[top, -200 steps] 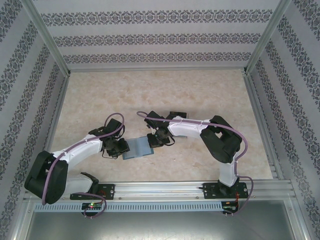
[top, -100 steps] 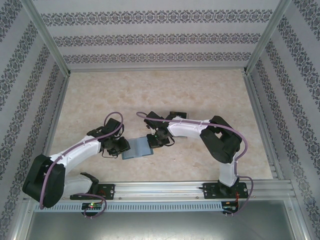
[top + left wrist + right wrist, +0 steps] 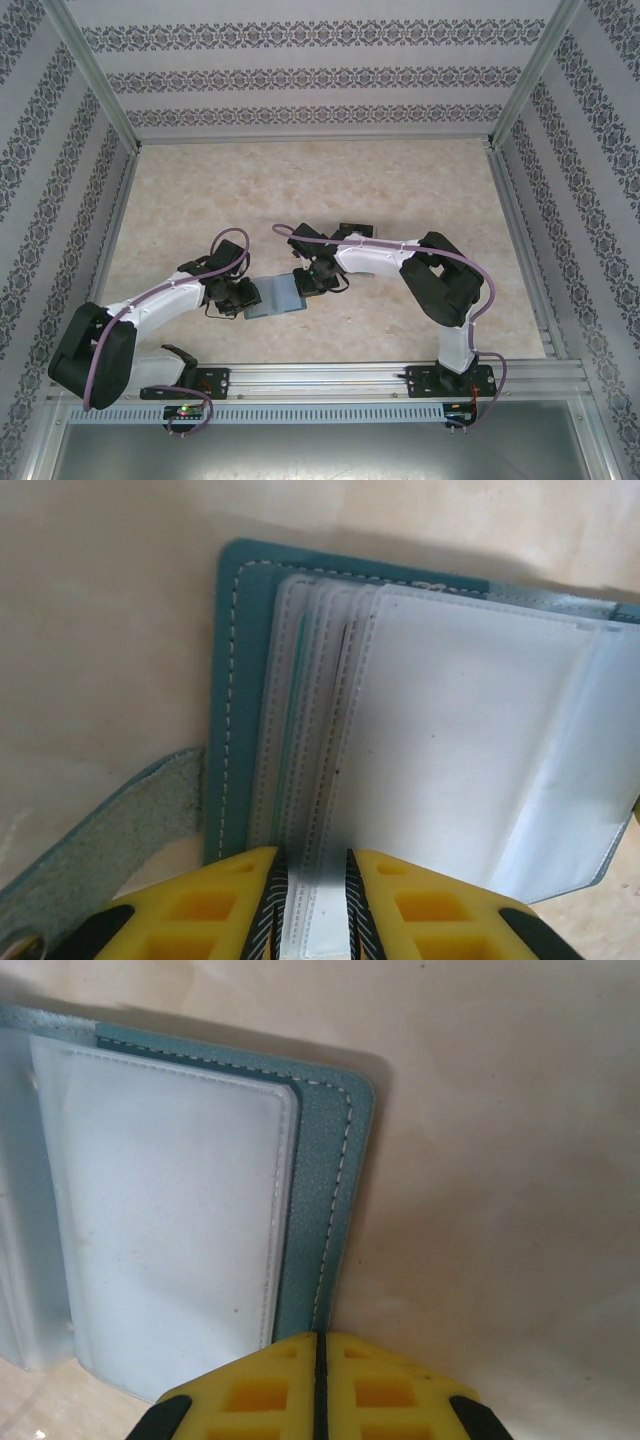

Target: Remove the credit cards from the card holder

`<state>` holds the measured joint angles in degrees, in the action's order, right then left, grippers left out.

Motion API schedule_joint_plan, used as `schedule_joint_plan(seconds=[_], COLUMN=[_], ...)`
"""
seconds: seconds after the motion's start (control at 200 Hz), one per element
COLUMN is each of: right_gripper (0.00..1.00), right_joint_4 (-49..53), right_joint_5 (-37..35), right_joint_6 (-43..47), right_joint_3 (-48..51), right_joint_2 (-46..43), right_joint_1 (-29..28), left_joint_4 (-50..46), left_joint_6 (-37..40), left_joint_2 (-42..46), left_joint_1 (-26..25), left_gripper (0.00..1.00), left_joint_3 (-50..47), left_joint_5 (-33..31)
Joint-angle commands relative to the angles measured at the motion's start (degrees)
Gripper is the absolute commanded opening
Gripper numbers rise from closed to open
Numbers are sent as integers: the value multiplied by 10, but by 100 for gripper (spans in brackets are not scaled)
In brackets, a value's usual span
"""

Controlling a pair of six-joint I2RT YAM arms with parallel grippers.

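**Two tools meet at an open card holder**

From above, the teal card holder (image 3: 278,297) lies open on the worktop (image 3: 400,180) between both arms. The left wrist view shows the left tool (image 3: 310,905) pinching the holder's clear sleeves, jaws narrow, with no credit cards visible inside. The right wrist view shows the right tool (image 3: 318,1380), fully closed, at the holder's stitched edge.

I see a white left arm (image 3: 160,300) and white right arm (image 3: 375,258) with black joints, a purple cable (image 3: 232,238) along each, and yellow fingers (image 3: 225,900) with cut-out cells and black-ribbed pads (image 3: 272,905).
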<state>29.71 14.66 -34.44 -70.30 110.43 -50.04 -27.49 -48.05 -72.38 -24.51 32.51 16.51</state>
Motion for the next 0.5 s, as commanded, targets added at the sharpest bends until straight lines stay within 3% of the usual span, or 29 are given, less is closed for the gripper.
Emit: schedule_joint_plan(seconds=[0.0,0.495], right_gripper=[0,0], right_joint_4=[-1,5], right_joint_5=[10,11], right_joint_6=[-10,-8], right_joint_3=[4,-4], right_joint_2=[15,21], right_joint_1=[-9,-11], left_joint_4=[19,56], left_joint_6=[2,10], left_joint_2=[-6,30], left_joint_1=[-12,-20], left_gripper=[24,37], left_joint_3=[-2,8], left_joint_5=[14,56])
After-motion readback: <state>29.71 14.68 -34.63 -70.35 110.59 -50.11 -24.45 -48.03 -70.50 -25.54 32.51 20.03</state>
